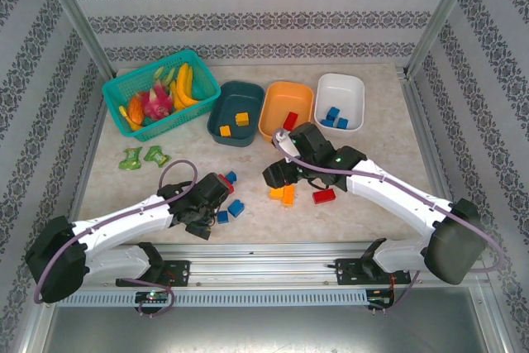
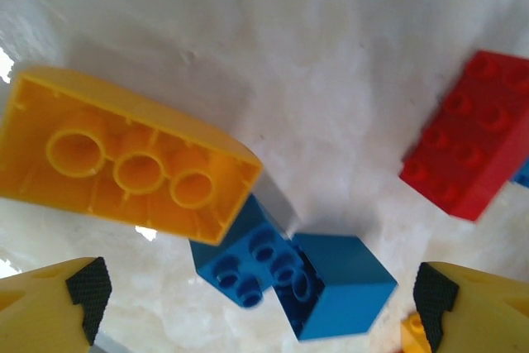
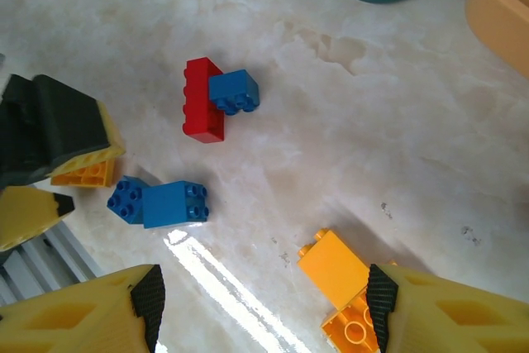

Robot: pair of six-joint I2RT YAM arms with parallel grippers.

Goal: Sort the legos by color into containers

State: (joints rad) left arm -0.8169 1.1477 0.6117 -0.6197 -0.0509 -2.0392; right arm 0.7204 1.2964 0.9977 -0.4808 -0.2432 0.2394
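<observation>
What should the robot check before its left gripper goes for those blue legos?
1. Left gripper open: ok.
2. Blue legos lined up between its fingers: ok.
3. Just one lego there: not ok, two blue ones touch.
4. Yellow lego apart from them: cannot tell.
5. White tub already holding blue, with room: ok.
6. Right gripper out of the way: ok.

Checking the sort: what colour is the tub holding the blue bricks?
White. The tub shows best in the top external view.
</observation>
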